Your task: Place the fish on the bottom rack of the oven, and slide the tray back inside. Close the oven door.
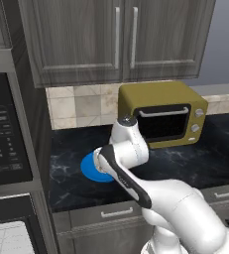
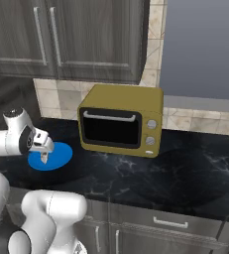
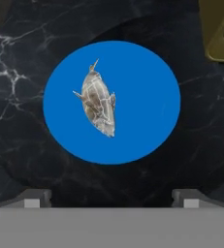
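Note:
The fish [image 3: 99,104], small and pale grey-beige, lies on a round blue plate [image 3: 147,101] on the black marble counter. In the hand view it sits directly ahead of my gripper [image 3: 111,198], whose two fingertips [image 3: 33,198] stand far apart with nothing between them. From the right base view the gripper [image 2: 43,157] hangs open just above the plate [image 2: 56,158], pointing down. At the bottom left corner the oven's black panel [image 1: 9,208] shows, and a pale wire grid, the bottom rack [image 1: 4,239], shows below it. The oven door is out of view.
An olive-yellow toaster oven [image 1: 160,116] stands on the counter right of the plate, close to the arm. The black microwave [image 1: 2,129] fills the tall cabinet at the left. Wall cabinets [image 1: 116,39] hang overhead. Drawers [image 2: 170,223] run under the counter edge.

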